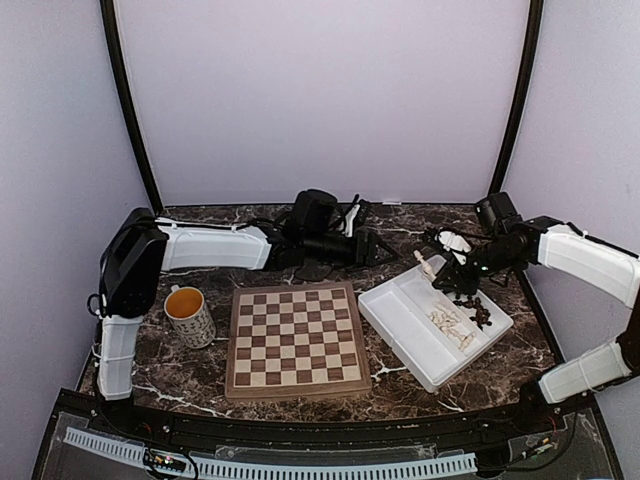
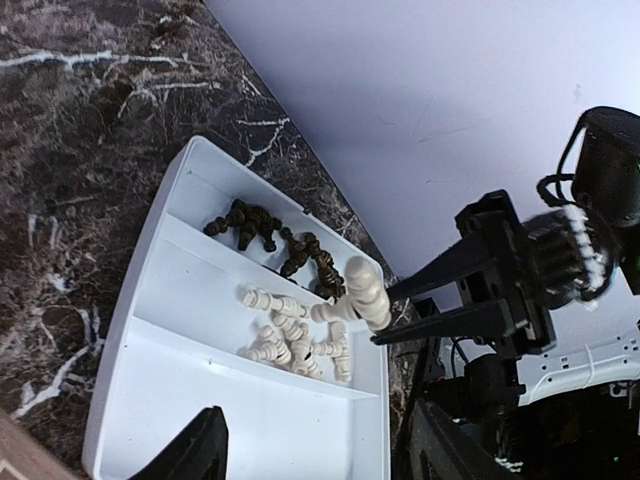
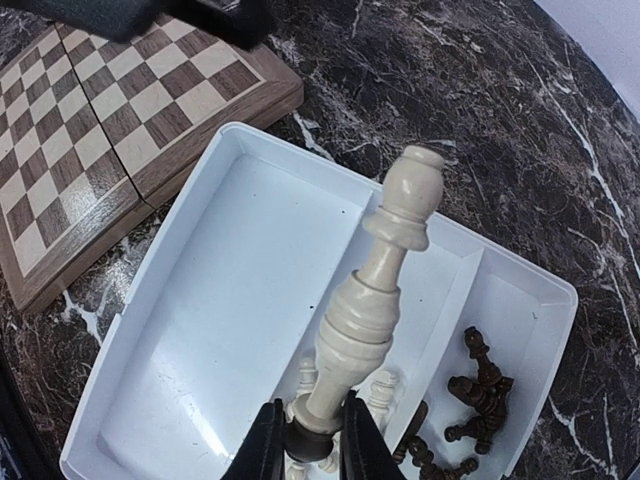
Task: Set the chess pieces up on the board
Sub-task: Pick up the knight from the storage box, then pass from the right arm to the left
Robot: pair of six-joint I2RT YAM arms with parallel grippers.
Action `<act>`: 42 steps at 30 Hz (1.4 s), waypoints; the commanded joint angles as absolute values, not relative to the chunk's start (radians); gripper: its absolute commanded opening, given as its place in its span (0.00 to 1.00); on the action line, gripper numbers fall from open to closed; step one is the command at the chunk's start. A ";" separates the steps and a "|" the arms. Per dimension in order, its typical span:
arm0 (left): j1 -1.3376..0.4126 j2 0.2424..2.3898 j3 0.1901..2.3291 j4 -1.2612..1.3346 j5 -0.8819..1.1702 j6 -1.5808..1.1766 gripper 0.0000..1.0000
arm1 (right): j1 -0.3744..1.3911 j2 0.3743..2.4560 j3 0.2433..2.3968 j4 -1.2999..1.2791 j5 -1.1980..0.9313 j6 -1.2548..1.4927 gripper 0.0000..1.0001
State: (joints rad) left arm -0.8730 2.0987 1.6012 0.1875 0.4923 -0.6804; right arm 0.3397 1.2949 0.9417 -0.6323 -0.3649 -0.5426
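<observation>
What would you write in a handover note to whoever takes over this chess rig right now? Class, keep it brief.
Right gripper: shut on a cream piece, held by its base above the white tray.
Left gripper: open, empty, past the far edge of the board, which is bare.
Other cream pieces lie in the tray's middle compartment, dark pieces in its end one.
Done: none placed. Left: every piece.

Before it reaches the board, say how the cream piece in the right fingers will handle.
Probably rigid: the cream piece looks like turned wood. Tall on a narrow base, it may tip once released. The right fingers pinch only its foot; it could swivel.
</observation>
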 commanded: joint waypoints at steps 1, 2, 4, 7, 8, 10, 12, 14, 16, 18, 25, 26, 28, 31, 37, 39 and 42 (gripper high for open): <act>-0.879 2.171 1.702 0.290 0.598 -0.872 0.64 | 0.345 1.273 0.923 -0.652 -0.440 -0.596 0.00; -0.881 2.179 1.711 0.297 0.604 -0.881 0.64 | 0.345 1.271 0.922 -0.653 -0.441 -0.596 0.00; -0.885 2.202 1.736 0.304 0.616 -0.898 0.64 | 0.348 1.267 0.920 -0.655 -0.446 -0.596 0.00; -0.890 2.238 1.779 0.301 0.633 -0.917 0.64 | 0.354 1.267 0.923 -0.658 -0.448 -0.595 0.00; -0.893 2.245 1.787 0.301 0.637 -0.928 0.63 | 0.358 1.270 0.925 -0.659 -0.449 -0.595 0.00; -0.897 2.265 1.813 0.302 0.642 -0.940 0.62 | 0.364 1.271 0.932 -0.664 -0.447 -0.595 0.00; -0.898 2.285 1.839 0.295 0.643 -0.952 0.60 | 0.371 1.273 0.937 -0.668 -0.442 -0.595 0.00; -0.900 2.307 1.869 0.290 0.651 -0.961 0.56 | 0.375 1.273 0.941 -0.670 -0.435 -0.593 0.00; -0.900 2.325 1.892 0.289 0.666 -0.968 0.53 | 0.377 1.273 0.944 -0.671 -0.431 -0.589 0.00; -0.901 2.335 1.906 0.286 0.674 -0.971 0.50 | 0.377 1.273 0.945 -0.672 -0.426 -0.583 0.00; -0.905 2.335 1.911 0.256 0.680 -0.967 0.48 | 0.377 1.274 0.944 -0.662 -0.422 -0.564 0.00; -0.905 2.335 1.911 0.254 0.681 -0.967 0.46 | 0.377 1.274 0.944 -0.660 -0.421 -0.563 0.00; -0.906 2.335 1.911 0.251 0.680 -0.966 0.42 | 0.377 1.276 0.943 -0.661 -0.420 -0.561 0.00; -0.906 2.335 1.909 0.250 0.675 -0.965 0.37 | 0.377 1.279 0.945 -0.660 -0.417 -0.562 0.00; -0.906 2.336 1.910 0.245 0.659 -0.963 0.26 | 0.377 1.282 0.948 -0.658 -0.417 -0.562 0.00; -0.906 2.336 1.910 0.243 0.655 -0.959 0.21 | 0.377 1.283 0.947 -0.658 -0.414 -0.560 0.00; -0.906 2.336 1.909 0.241 0.649 -0.953 0.13 | 0.377 1.284 0.942 -0.657 -0.411 -0.559 0.00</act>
State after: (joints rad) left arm -0.9012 2.3451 1.8824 0.2424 0.6529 -0.9722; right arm 0.3725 1.2839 0.9291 -0.6666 -0.4175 -0.5671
